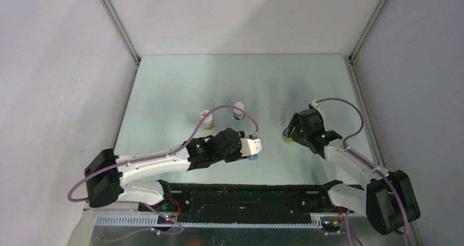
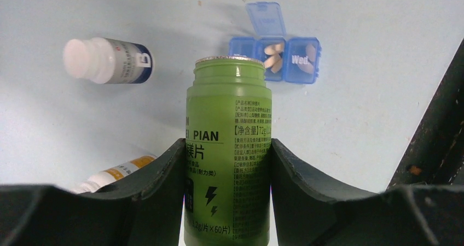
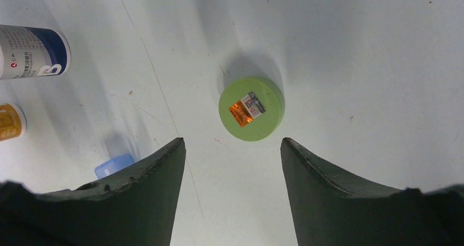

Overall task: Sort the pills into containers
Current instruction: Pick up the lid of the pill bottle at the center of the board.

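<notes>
Green bottle [image 2: 228,147], uncapped, sits clenched in my left jaws; right jaws hang released above its cap [image 3: 251,109]. Ahead, the box [image 2: 316,65] already holds pills [image 2: 272,53] in two compartments.

1 overhead, 2 wrist close-ups, sharing table [image 1: 180,82].

**Soft, even light — dark jaws up close**

Seen from above, bright diffuse light fills the pale worktop [image 1: 180,82]; faint grey shadows smudge its middle. At the left wrist the green bottle [image 2: 228,147] is sharp, its rim glinting, while a white cap [image 2: 82,57] glows overexposed — the jaws below are dark and soft. At the right wrist the green cap [image 3: 251,108] throws a blurred shadow upward.
</notes>
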`<state>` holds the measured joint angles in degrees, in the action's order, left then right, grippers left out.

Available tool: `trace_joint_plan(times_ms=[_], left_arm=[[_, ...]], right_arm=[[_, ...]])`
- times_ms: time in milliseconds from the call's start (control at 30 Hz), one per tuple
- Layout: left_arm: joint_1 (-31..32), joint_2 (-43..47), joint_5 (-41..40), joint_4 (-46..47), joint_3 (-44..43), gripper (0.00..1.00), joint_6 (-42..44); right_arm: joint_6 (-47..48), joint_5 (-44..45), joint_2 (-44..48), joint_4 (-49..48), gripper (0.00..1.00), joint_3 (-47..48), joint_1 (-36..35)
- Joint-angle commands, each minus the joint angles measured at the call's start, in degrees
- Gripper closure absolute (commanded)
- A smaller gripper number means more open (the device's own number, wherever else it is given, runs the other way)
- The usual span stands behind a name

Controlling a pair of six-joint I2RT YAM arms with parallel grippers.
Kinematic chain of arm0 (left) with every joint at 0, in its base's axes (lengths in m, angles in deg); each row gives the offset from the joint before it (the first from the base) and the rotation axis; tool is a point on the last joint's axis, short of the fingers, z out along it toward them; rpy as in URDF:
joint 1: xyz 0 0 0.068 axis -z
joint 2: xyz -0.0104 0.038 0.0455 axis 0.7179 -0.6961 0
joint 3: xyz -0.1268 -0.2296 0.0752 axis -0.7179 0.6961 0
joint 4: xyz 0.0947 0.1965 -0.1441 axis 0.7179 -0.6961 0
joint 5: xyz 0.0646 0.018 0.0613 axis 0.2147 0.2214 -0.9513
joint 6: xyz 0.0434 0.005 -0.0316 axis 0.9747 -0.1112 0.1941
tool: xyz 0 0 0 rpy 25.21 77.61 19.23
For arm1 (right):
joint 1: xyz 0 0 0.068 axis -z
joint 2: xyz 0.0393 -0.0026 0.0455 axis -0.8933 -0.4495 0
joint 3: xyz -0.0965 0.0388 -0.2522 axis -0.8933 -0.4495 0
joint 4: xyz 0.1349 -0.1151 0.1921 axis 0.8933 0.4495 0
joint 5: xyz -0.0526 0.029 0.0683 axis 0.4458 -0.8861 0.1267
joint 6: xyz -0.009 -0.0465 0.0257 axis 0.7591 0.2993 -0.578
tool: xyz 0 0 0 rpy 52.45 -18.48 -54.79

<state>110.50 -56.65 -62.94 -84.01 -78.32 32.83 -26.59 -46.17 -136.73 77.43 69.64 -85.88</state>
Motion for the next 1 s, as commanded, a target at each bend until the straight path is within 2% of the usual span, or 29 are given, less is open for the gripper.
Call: trace_joint_plan(times_ms=[0, 133, 167, 233, 333, 433, 600, 800, 967], left_arm=[[-2.5, 7.6, 2.3, 9.4, 2.9, 1.00, -3.2], [-5.4, 13.2, 4.5, 18.2, 7.1, 1.00, -6.5], [-6.5, 15.0, 5.0, 22.5, 8.7, 1.00, -8.0], [-8.2, 17.3, 6.5, 28.5, 10.8, 1.00, -10.5], [-10.2, 19.7, 7.5, 36.0, 12.4, 1.00, -13.9], [-11.0, 21.7, 7.5, 41.7, 12.5, 1.00, -16.6], [-11.0, 25.2, 8.2, 52.0, 15.2, 1.00, -20.6], [-11.1, 30.3, 4.8, 72.3, 21.6, 1.00, -27.1], [-11.2, 30.9, 6.6, 73.5, 22.0, 1.00, -28.6]], right_arm=[[0.1, 0.8, 0.4, -0.1, 0.29, -0.1, 0.2], [1.5, 2.1, -0.1, 0.4, 0.16, -0.1, 0.0], [2.1, 2.6, -0.3, 0.4, 0.10, -0.1, 0.0], [2.7, 2.8, -1.1, 0.2, 0.05, 0.0, -0.1], [3.3, 2.9, -3.3, -0.1, 0.02, 0.4, -0.3], [4.1, 2.5, -6.2, -0.5, 0.03, 1.3, -0.5], [5.1, 3.3, -11.1, 0.3, 0.12, 3.6, -1.1], [5.6, 4.7, -16.2, 2.2, 0.18, 7.5, -3.1], [5.3, 9.1, -19.0, 5.5, 0.24, 10.3, -4.5]])
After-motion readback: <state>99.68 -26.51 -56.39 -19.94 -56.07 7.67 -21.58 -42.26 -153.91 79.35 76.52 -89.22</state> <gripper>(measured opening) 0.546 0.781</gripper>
